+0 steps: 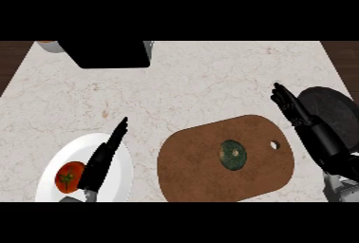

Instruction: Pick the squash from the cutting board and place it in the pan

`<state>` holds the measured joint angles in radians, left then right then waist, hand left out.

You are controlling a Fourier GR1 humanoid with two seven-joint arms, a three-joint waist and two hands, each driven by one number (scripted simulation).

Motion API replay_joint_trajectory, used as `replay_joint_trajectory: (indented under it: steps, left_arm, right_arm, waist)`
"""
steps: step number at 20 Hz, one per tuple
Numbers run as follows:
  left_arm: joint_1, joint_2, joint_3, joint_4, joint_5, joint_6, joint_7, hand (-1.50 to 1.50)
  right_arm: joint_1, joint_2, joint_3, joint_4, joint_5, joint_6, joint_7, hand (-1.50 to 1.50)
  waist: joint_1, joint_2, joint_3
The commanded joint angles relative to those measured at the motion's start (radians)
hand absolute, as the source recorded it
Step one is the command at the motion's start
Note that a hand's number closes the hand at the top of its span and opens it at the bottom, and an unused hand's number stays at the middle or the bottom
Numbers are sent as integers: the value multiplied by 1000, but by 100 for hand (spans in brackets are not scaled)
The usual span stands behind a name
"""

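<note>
Squash [232, 154], a small round dark-green thing with a mottled skin and a pale spot at its centre, lies near the middle of the cutting board [196, 166], in the lower centre of the frame, and no hand touches it. This board is a smooth reddish-brown wooden slab with rounded corners, set at a slant, with a small round hanging hole close to its upper right end. Just beyond that end, at the right edge of the frame, sits the pan [333, 111], round, flat and matte black. The right hand [289, 107] hovers along the pan's left rim, its black fingers straight and held together, pointing toward the top of the frame and holding nothing. At the lower left, well apart from the board, the left hand [101, 159] lies over a glossy white round plate [120, 182], fingers stretched straight toward the upper right, also with nothing in it; a red tomato [69, 176] with a green star-shaped stem sits on the plate beside it. All of this stands on a pale marble counter [196, 85] with faint veins, and a black box-like block [105, 53] stands at the upper left.
</note>
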<state>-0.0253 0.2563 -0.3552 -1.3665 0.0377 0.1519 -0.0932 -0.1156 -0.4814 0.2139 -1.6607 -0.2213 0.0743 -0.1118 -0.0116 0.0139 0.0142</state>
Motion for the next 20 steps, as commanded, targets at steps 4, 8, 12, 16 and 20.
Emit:
replay_joint_trajectory:
  steps: [4, 8, 12, 16, 20]
  left_arm:
    - [-121, 22, 123, -63, 38, 36, 17, 0]
    - [-202, 37, 235, -72, 115, 46, 79, 0]
    - [-189, 34, 249, -74, 110, 74, 86, 0]
    - [-246, 56, 273, -57, 125, 53, 134, 0]
    - [-225, 77, 298, -51, 148, 19, 129, 0]
  right_arm:
    - [-101, -14, 185, 91, -66, 361, -83, 150]
    - [-189, -66, 172, 223, 54, 488, -324, 150]
    - [-173, -125, 30, 326, 161, 409, -639, -150]
    - [-255, -212, -17, 464, 239, 434, -846, -150]
    - [-367, -356, 9, 457, 274, 518, -815, -150]
  waist:
    - [106, 3, -9]
    - [77, 2, -8]
    - [45, -3, -7]
    - [40, -2, -10]
    - [43, -7, -13]
